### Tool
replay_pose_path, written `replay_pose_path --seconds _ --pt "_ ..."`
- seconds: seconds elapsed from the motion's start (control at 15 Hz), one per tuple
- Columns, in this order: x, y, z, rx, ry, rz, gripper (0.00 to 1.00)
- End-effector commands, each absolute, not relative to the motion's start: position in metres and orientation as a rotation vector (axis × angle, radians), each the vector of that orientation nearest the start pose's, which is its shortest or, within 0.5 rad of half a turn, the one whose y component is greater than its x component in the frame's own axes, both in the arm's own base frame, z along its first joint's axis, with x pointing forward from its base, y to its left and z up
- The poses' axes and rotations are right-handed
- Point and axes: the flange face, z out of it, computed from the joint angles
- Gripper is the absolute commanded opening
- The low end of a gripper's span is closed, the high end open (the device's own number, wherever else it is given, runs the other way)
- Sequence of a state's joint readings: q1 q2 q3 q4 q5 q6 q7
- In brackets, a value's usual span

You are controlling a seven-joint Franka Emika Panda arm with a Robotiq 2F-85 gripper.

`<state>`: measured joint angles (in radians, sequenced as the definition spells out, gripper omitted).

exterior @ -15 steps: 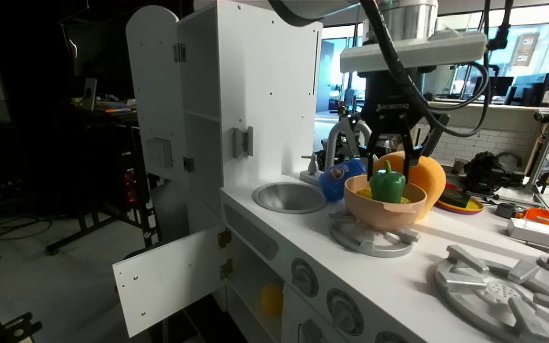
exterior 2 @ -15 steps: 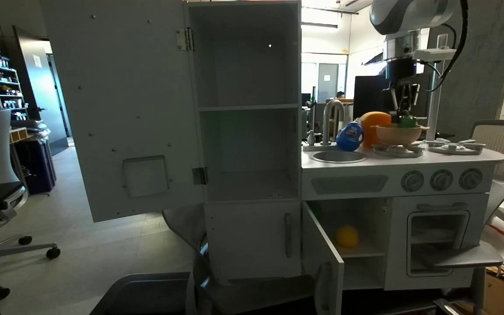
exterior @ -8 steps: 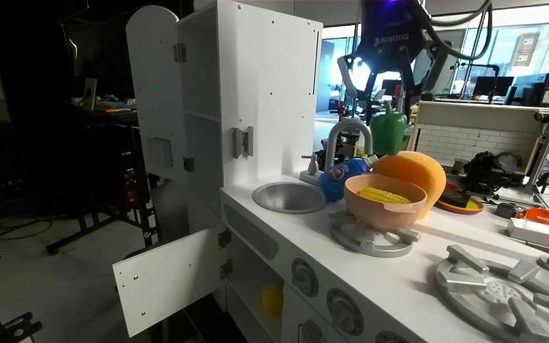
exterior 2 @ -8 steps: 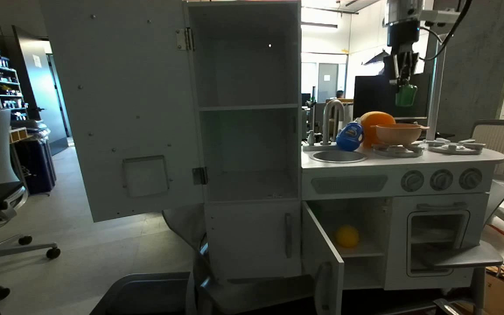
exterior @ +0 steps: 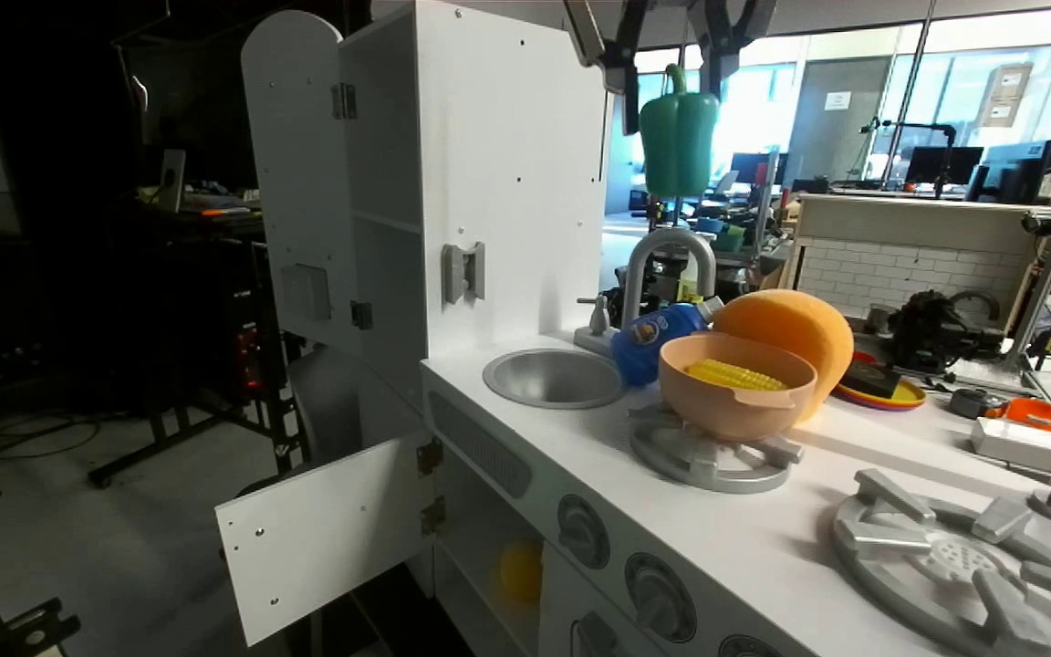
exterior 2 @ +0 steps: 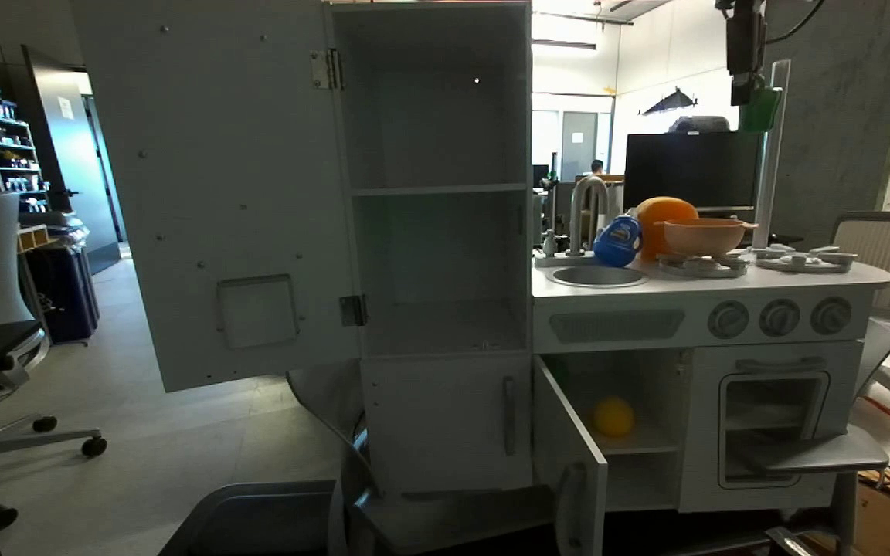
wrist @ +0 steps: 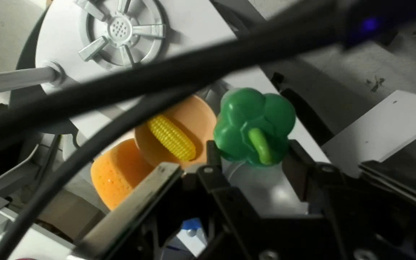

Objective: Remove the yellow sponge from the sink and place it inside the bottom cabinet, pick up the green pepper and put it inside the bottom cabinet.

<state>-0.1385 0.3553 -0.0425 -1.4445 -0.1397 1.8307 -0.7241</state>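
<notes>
White tabletop [exterior: 785, 538] below; pepper [exterior: 679, 146] is being clasped by fingers [exterior: 629, 105]; light, stiff, slick handling is being presumed, side hold favoured.

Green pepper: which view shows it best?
The wrist view: the green pepper is largest there, seen from above with its stem. Both exterior views show it smaller, side-on; in an exterior view the fingers cover part of it.

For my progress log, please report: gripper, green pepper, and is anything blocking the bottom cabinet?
Gripper holds green pepper. Pepper in the air, not yet in bottom cabinet. Cabinet door open; yellow item inside, likely leaving room.
</notes>
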Motion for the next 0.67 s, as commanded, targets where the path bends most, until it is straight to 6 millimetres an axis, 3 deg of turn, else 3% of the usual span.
replay_pose_path --seconds 0.0,0.27,0.6 --pt "0.608 -0.106 0.486 -3.099 -1.127 0.153 0.22" --pt "0.569 -0.077 0.443 -3.057 -1.208 0.222 0.22" --pt "0.513 -0.042 0.36 -3.006 -1.333 0.301 0.22"
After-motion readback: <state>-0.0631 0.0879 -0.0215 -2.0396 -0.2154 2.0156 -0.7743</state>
